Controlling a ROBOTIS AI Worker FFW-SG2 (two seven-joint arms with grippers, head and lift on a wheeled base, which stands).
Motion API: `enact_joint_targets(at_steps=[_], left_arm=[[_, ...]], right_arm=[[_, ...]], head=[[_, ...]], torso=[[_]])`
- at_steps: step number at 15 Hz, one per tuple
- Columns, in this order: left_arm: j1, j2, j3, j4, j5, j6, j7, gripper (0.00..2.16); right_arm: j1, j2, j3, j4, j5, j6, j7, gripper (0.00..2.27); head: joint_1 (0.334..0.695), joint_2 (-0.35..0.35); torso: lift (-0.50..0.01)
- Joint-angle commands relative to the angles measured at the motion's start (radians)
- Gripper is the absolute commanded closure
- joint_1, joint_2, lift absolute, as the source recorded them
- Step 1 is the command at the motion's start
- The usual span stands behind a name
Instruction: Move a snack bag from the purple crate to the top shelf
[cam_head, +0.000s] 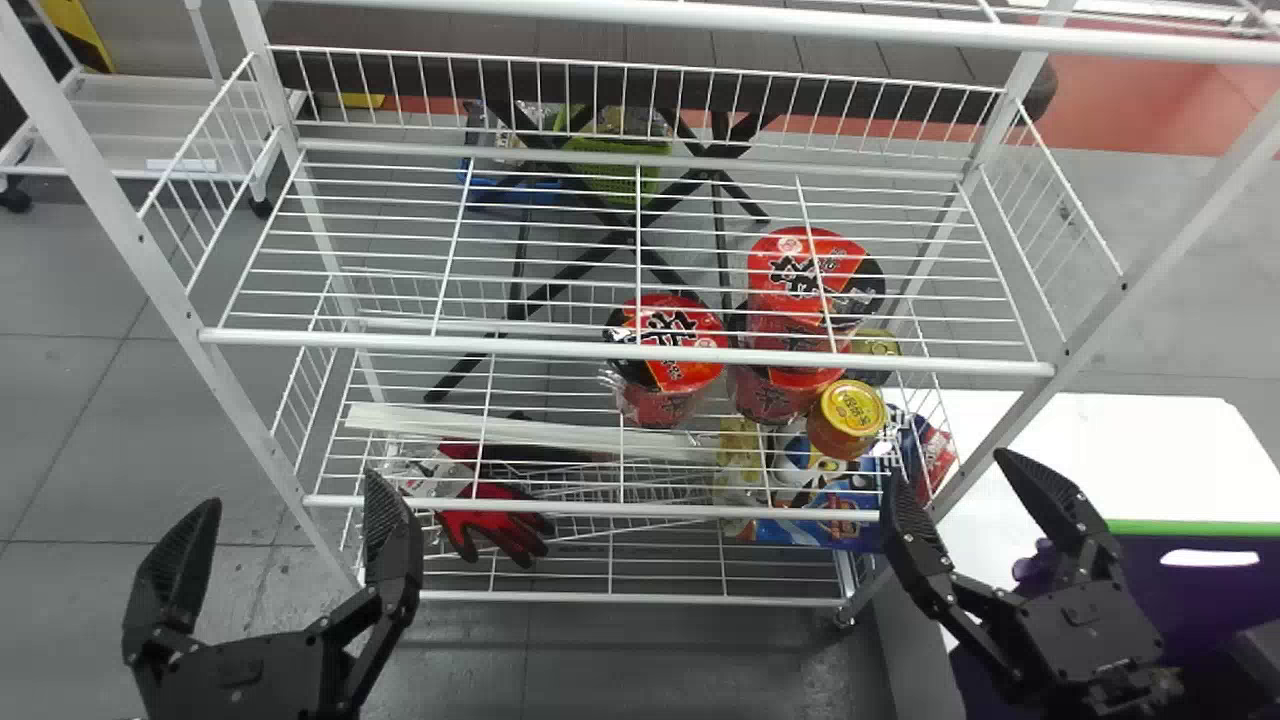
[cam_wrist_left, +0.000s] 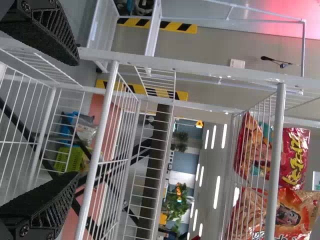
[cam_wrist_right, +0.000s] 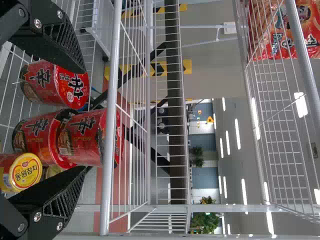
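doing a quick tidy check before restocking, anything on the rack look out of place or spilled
At least one red work glove lies low in the rack, odd near food like these noodle cups; long white strips slant behind it. I see no spill.

right gripper (cam_head: 945, 468) spread | red cups (cam_wrist_right: 82, 140) | yellow-lidded can (cam_wrist_right: 26, 172) | snack bag (cam_wrist_right: 275, 32) behind wires (cam_wrist_right: 308, 75)

Letters Are Showing on the Food

Big black letters are showing on the red cups (cam_wrist_right: 77, 137). Dark Korean letters are sitting on a can's yellow lid (cam_wrist_right: 27, 171). Big yellow letters are standing on a shiny red snack bag (cam_wrist_left: 295, 162). White letters are showing on a red bag with a cartoon face (cam_wrist_right: 311, 44).
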Motion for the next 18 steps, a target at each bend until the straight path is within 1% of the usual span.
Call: enact_joint_targets(at_steps=[1,11,13,15,16,18], left_arm=[[0.0,0.001,0.0,0.0,0.0,0.0,0.0,0.0],[-0.002,0.001,0.002,0.005,0.003,0.0,0.005,0.0],[-0.002,0.001,0.002,0.005,0.003,-0.003,0.006,0.0],[-0.002,0.001,0.002,0.005,0.005,-0.003,0.006,0.0],[-0.002,0.001,0.002,0.005,0.006,-0.003,0.006,0.0],[-0.002,0.001,0.002,0.003,0.006,-0.003,0.006,0.0]], right_arm=[[0.0,0.002,0.0,0.0,0.0,0.0,0.0,0.14],[-0.002,0.003,0.005,0.005,0.0,-0.003,-0.002,0.14],[-0.002,0.002,0.005,0.008,-0.012,-0.021,0.009,0.14],[0.0,0.002,0.003,0.009,-0.023,-0.025,0.015,0.14],[-0.002,0.002,-0.001,0.013,-0.031,-0.028,0.038,0.14],[-0.002,0.002,-0.005,0.013,-0.032,-0.031,0.039,0.14]], head=[[0.695,-0.081],[0.695,-0.075],[0.695,-0.075],[0.695,-0.073],[0.695,-0.073],[0.695,-0.07]], torso=[[-0.405],[-0.445],[-0.453],[-0.449],[-0.449],[-0.449]])
